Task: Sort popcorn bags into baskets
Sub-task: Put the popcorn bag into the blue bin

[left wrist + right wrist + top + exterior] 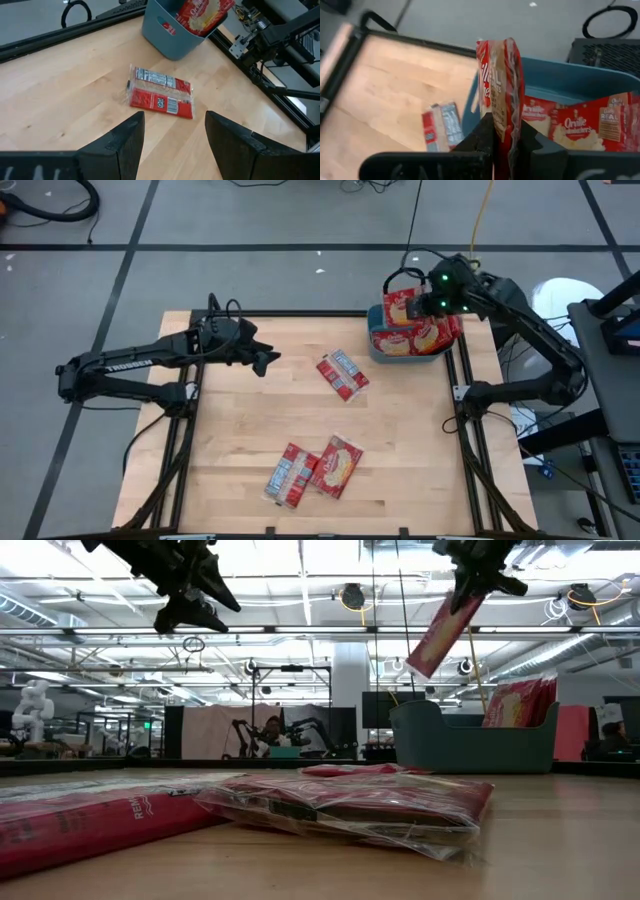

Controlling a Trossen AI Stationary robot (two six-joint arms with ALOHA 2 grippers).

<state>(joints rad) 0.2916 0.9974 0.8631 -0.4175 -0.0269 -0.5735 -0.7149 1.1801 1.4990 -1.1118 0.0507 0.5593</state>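
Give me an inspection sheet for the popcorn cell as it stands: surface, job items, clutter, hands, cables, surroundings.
Surface: light wooden tabletop in a black frame.
Job's things: teal-blue plastic bin at the far right corner, holding several red packets; one flat red popcorn packet lying mid-table; two more, label side up and picture side up, touching near the front edge.
Clutter: nothing seen.
Hands: right hand shut on a red packet, held over the bin; left hand open, empty, above the table's left side.
Cables: black loops on the floor; cables run along the right arm.
Surroundings: grey floor with dark lines; open lab beyond.
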